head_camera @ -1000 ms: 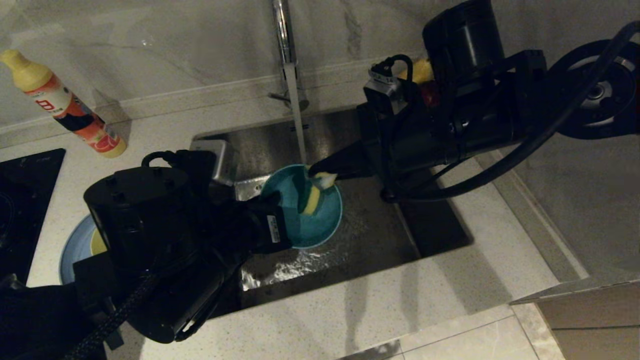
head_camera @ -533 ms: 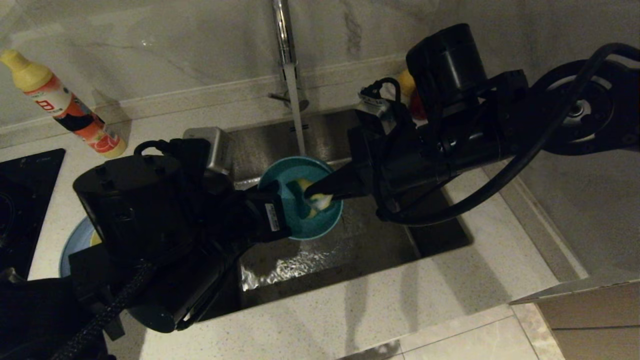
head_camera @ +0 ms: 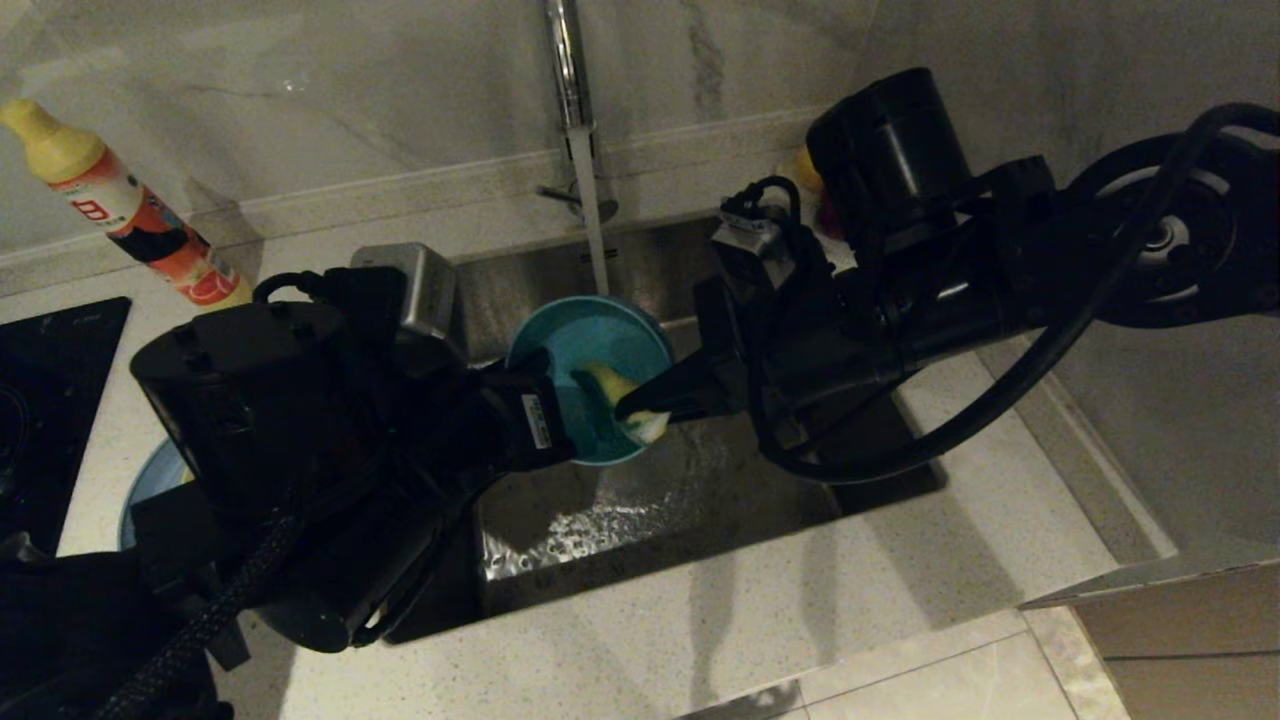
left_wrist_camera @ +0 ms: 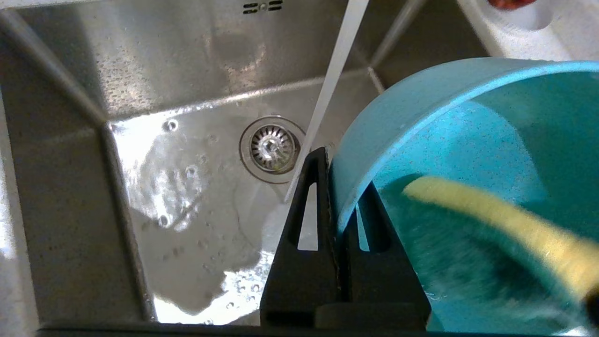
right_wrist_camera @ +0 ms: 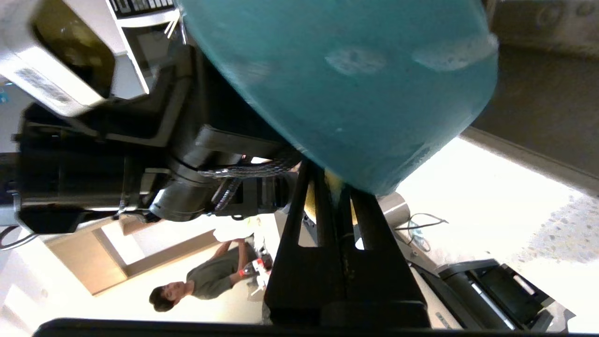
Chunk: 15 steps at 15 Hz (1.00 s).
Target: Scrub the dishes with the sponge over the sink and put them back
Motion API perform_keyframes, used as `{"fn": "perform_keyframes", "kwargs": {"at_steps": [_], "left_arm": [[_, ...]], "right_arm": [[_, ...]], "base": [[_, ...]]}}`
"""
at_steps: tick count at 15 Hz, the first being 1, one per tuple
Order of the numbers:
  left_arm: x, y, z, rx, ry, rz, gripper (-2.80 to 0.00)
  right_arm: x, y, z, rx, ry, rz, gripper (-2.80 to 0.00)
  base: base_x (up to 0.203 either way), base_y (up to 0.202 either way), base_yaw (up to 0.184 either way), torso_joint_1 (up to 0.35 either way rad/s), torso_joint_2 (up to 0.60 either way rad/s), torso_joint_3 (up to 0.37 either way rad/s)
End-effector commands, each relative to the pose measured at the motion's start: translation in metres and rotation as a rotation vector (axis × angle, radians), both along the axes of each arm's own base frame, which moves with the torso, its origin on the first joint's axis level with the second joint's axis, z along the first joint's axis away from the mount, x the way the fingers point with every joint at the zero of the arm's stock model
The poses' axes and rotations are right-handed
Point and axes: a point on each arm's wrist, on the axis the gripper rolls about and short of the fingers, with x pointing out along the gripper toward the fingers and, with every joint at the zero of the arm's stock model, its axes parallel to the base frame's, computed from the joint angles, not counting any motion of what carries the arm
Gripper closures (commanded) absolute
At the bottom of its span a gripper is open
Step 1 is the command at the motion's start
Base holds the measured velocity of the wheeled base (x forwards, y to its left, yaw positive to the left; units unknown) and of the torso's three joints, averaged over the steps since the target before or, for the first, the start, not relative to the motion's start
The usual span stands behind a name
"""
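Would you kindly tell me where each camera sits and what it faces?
Head: high, looking down at the sink; both arms show.
Left wrist: behind the left gripper, clamped on the teal bowl rim, facing the drain.
Right wrist: behind the right gripper, pinching the sponge, facing the bowl's underside.
All share the bowl.

Dim kitchen: a marble wall (head_camera: 330, 90) rises behind the pale speckled tabletop (head_camera: 760, 620), a black cooktop (head_camera: 50, 400) at one end, tiled floor (head_camera: 950, 690) below.

Sink (left_wrist_camera: 70, 196) brushed steel, wet; teal bowl (left_wrist_camera: 458, 140) matt, speckled; sponge (left_wrist_camera: 505, 224) soft foam
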Motion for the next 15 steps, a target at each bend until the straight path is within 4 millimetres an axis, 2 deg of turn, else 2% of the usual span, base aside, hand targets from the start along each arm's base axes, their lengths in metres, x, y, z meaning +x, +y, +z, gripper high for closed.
{"fn": "perform_keyframes", "kwargs": {"at_steps": [1, 5, 10, 15], "left_arm": [[0.0, 0.0, -0.003, 0.01, 0.006, 0.004, 0.0], [0.0, 0.0, -0.007, 0.02, 0.016, 0.004, 0.0], [-0.001, 0.001, -0.005, 0.021, 0.008, 0.006, 0.0], [0.0, 0.0, -0.016, 0.041, 0.041, 0.009, 0.0]], "right_arm": [[-0.003, -0.005, 0.008, 0.017, -0.014, -0.006, 0.0], [-0.001, -0.011, 0.02, 0.045, -0.046, -0.022, 0.0], [0.001, -0.018, 0.025, 0.054, -0.057, -0.043, 0.0], [-0.006, -0.026, 0.035, 0.071, -0.079, -0.047, 0.0]], "base": [[0.0, 0.0, 0.0, 0.0, 0.0, 0.0], [0.0, 0.0, 0.0, 0.0, 0.0, 0.0], [0.0, 0.0, 0.0, 0.0, 0.0, 0.0], [0.0, 0.0, 0.0, 0.0, 0.0, 0.0]]}}
